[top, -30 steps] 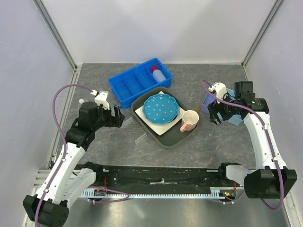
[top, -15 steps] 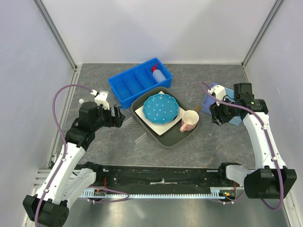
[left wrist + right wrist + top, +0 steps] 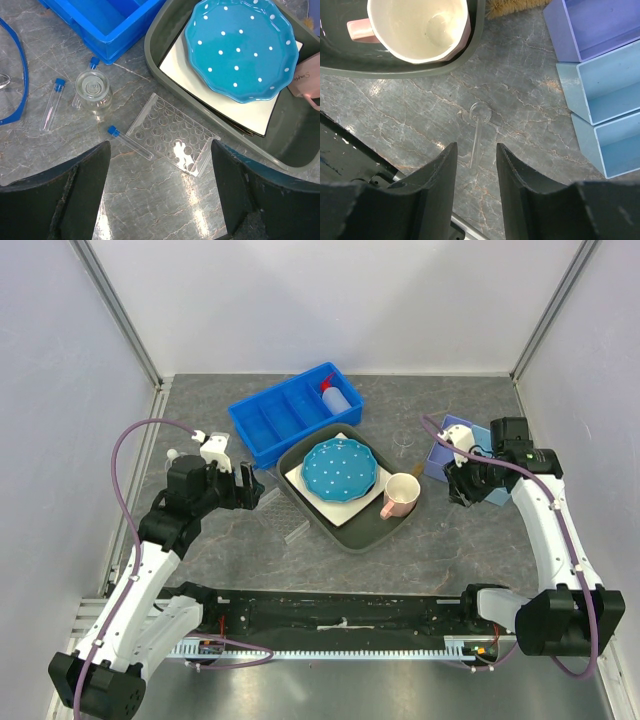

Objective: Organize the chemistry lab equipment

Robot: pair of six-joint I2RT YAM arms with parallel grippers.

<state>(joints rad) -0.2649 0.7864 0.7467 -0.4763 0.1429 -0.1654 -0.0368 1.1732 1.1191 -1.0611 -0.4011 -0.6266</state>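
Observation:
My left gripper (image 3: 160,155) (image 3: 250,488) hangs open over a clear rack (image 3: 172,140) lying flat on the table. Left of the rack lie blue-capped vials (image 3: 129,142) (image 3: 51,104), a small clear beaker (image 3: 93,90) and the blue goggles (image 3: 15,75). My right gripper (image 3: 476,150) (image 3: 458,490) is lowered over a small clear glass spoon-like piece (image 3: 479,125). Its jaws are narrowed, with a gap left, and touch nothing. A brush's bristles (image 3: 512,7) show beside the tray. The white squeeze bottle (image 3: 338,397) stands in the blue bin (image 3: 270,425).
A grey tray (image 3: 350,535) at the centre holds the blue dotted plate (image 3: 340,467) and pink mug (image 3: 402,494). Small purple and light-blue bins (image 3: 600,85) stand at the right. A clear glass item (image 3: 403,439) sits behind the mug.
The right gripper's jaws have drawn much closer together, and it has shifted slightly over the clear piece. The left arm has not moved.

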